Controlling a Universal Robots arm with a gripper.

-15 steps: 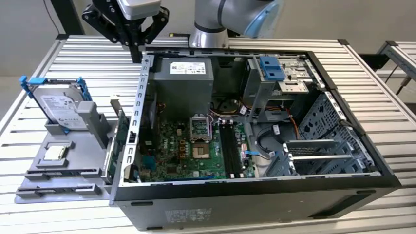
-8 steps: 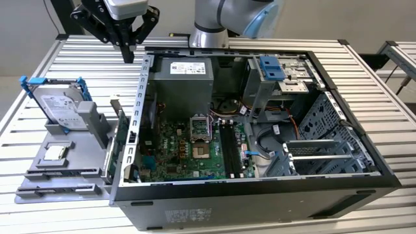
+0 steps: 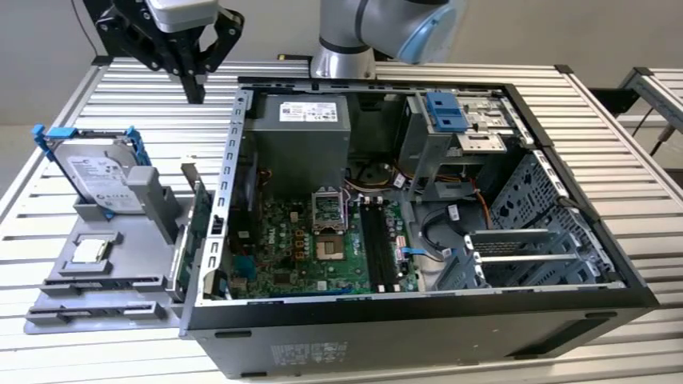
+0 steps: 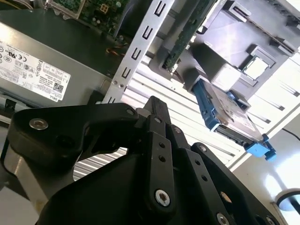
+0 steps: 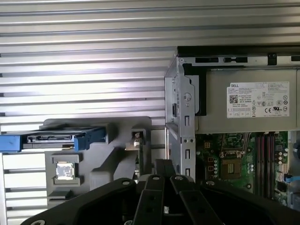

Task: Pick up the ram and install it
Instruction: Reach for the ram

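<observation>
We hold our gripper, clenched on nothing, high over the tabletop just outside the case's corner, clear of its walls.

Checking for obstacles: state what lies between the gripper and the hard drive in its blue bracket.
In the exterior view, only bare slatted table lies between the gripper and the hard drive; nothing else stands in that stretch.
</observation>
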